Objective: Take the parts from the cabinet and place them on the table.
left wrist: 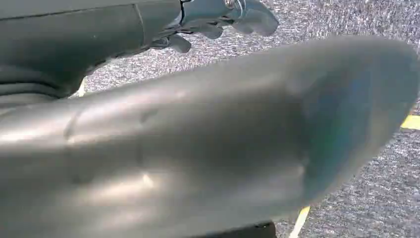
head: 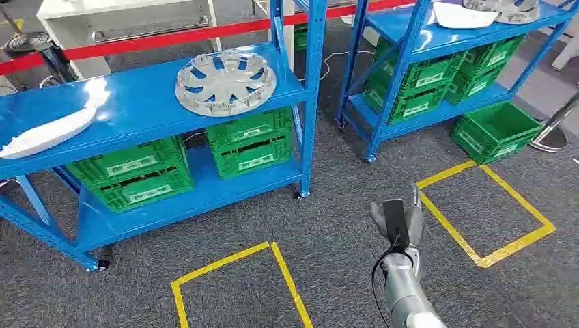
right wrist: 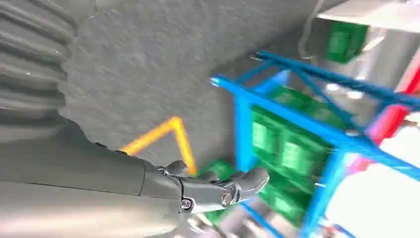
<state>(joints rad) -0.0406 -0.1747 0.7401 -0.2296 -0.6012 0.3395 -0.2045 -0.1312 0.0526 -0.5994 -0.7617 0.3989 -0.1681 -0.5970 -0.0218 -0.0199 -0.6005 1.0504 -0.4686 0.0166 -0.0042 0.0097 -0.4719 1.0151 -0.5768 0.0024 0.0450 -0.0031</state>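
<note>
Nothing taken yet, we judge: the hubcap and white panel lie on the blue shelf. Our right hand hangs empty, fingers loosely apart; left hand's state we cannot tell.

Bright even overhead light; shelf glare; wrist views blurred.

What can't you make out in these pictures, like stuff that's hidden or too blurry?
- Left hand: in the left wrist view a big blurred grey shape covers most of it; holding anything, cannot tell.
- White part: cut off by the head view's left edge.
- Crate labels: too small to read.
- Second hubcap: cut by the top edge.
</note>
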